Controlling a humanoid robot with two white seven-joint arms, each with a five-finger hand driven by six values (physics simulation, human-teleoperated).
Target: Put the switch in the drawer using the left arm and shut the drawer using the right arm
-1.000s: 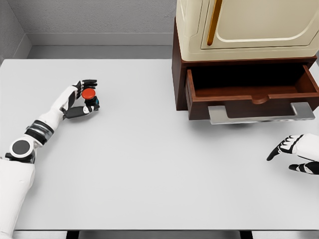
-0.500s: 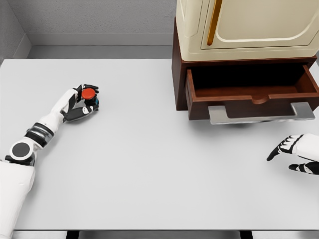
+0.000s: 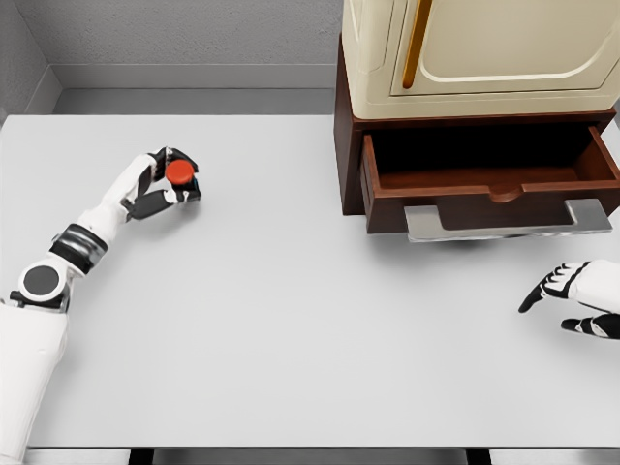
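left hand: fingers curled around the switch, red button up, well left of the drawer | drawer: pulled open under the cream cabinet | right hand: below the drawer's metal handle, fingers loosely spread, holding nothing | table: grey

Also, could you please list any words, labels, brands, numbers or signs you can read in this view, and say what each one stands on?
There is no readable text in the head view.
The switch, held in the left hand, shows only a plain red button top.
The cream cabinet, the open brown drawer with its grey handle, and the table carry no markings.
The right hand bears none either.
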